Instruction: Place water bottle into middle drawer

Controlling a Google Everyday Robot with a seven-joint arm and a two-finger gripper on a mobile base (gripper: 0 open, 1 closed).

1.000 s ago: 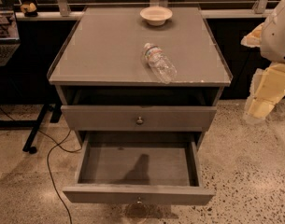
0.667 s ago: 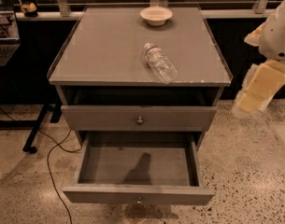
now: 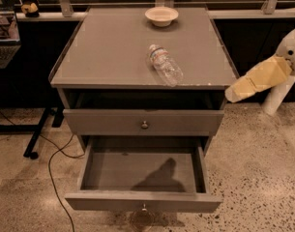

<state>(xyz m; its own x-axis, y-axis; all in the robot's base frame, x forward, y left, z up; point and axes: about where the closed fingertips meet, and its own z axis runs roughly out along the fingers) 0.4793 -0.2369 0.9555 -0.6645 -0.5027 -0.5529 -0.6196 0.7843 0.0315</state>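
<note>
Our end effector (image 3: 238, 91) has swung nearer the desk (image 3: 113, 57), seemingly empty though we cannot tell its opening, while the water bottle (image 3: 165, 65) lies ungrasped, the middle drawer (image 3: 142, 201) open.

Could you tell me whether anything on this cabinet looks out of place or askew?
The water bottle lies on its side, slanted across the cabinet top, rather than upright. The middle drawer is pulled open and holds nothing. The gripper hangs beyond the cabinet's right edge, apart from the bottle. Nothing looks spilled.
</note>
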